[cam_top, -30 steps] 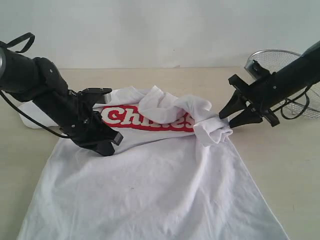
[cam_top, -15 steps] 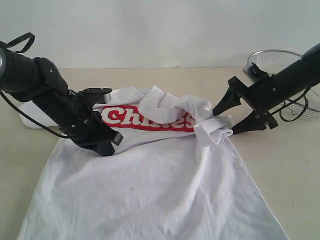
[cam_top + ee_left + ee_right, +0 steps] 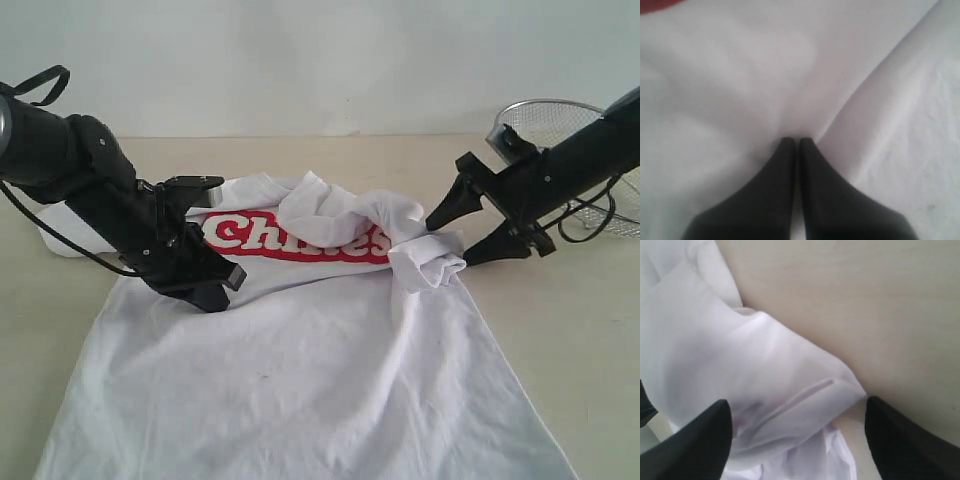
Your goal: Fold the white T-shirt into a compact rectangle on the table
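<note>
Partly covered lettering (image 3: 245, 233), white T-shirt (image 3: 300, 380) hem cropped

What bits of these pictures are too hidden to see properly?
- Exterior view: the red lettering on the white cotton T-shirt is half covered by its own bunched-up cloth, so the word cannot be read whole.
- Exterior view: the silver wire-mesh basket is cut off by the picture's edge and crossed by the black right arm.
- Left wrist view: blurred; whether the shut left jaws pinch cloth is unclear.

T-shirt (image 3: 300, 380) on table (image 3: 565, 345) (basket (image 3: 560, 115) at right)
</note>
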`<state>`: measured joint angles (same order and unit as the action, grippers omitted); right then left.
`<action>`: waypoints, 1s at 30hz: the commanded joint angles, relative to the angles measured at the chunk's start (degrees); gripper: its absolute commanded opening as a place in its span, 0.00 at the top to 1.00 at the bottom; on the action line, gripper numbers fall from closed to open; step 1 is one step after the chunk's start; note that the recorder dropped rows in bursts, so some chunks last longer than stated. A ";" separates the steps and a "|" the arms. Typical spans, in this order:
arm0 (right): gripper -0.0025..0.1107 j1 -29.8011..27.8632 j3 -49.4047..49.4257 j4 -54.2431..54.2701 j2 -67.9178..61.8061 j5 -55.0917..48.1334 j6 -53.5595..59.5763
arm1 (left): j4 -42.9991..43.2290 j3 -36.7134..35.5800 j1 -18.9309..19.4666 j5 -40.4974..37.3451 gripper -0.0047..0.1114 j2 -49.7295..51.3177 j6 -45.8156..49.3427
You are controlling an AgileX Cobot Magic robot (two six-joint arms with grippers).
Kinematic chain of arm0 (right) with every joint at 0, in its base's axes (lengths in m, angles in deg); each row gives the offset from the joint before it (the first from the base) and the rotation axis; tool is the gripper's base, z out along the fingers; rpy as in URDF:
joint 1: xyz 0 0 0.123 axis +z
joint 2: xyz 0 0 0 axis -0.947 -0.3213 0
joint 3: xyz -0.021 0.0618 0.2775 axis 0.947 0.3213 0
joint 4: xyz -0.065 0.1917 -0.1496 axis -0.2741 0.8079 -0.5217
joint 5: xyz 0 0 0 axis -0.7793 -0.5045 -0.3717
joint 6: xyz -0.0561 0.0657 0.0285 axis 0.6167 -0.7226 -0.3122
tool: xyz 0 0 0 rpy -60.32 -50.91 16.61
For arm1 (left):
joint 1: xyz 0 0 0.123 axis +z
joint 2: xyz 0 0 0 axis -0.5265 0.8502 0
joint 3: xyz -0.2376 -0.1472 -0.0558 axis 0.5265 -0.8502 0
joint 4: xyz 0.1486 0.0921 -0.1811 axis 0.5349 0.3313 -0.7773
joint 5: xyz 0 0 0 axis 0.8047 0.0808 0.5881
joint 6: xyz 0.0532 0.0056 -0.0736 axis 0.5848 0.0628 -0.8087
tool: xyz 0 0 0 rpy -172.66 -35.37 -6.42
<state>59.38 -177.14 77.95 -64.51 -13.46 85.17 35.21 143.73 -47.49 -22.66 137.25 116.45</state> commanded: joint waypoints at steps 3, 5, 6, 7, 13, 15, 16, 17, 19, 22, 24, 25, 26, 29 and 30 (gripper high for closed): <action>0.51 -0.13 -0.07 3.51 0.17 1.54 0.68 | 0.16 0.04 -0.16 -0.42 0.92 0.45 0.10; 0.62 -0.13 -0.07 4.00 0.17 2.22 0.68 | 0.16 0.04 -0.16 -0.42 0.92 0.45 0.10; 0.67 -0.13 -0.07 4.11 0.17 2.31 0.68 | 0.16 0.04 -0.16 -0.42 0.92 0.45 0.10; 0.73 -0.13 -0.07 4.23 0.17 2.31 0.68 | 0.16 0.04 -0.16 -0.42 0.92 0.45 0.10; 0.98 -0.13 -0.07 4.34 0.29 1.94 4.08 | 0.16 0.04 -0.16 -0.42 0.92 0.45 0.10; 0.98 -0.13 -0.42 4.68 0.67 1.17 7.12 | 0.16 0.04 -0.16 -0.29 0.92 0.45 0.10; 0.98 -0.13 -0.76 4.68 0.92 0.91 8.53 | 0.16 0.04 -0.16 -0.29 0.92 0.45 0.10; 0.98 -0.13 -1.25 4.79 1.37 0.49 9.67 | 0.16 0.04 -0.16 -0.29 0.92 0.45 0.10; 0.98 -0.13 -2.28 4.96 2.48 -0.59 12.18 | 0.16 0.04 -0.16 -0.29 0.92 0.45 0.10; 0.98 -0.13 -3.07 6.37 5.22 -2.65 15.28 | 0.16 0.04 -0.16 -0.29 0.92 0.45 0.10; 0.98 -0.13 -3.07 7.80 7.60 -2.65 18.69 | 0.16 0.04 -0.16 -0.18 0.92 0.45 0.10; 0.98 0.11 -3.07 7.92 8.70 -2.65 19.95 | 0.16 0.04 -0.16 -0.18 0.92 0.45 0.10; 0.98 0.37 -3.07 7.77 9.64 -2.65 20.59 | 0.16 0.04 -0.16 -0.18 0.92 0.45 0.10; 0.98 3.46 -2.86 3.58 11.77 -2.65 20.59 | -0.07 0.04 -0.16 -0.18 0.92 0.45 0.10; 0.98 6.15 -2.86 0.82 12.25 -2.65 21.09 | -0.07 0.04 -0.16 -0.41 0.92 0.45 0.10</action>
<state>62.56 -179.88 82.34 -53.24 -15.42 104.77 35.21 143.73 -47.49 -22.66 137.25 116.45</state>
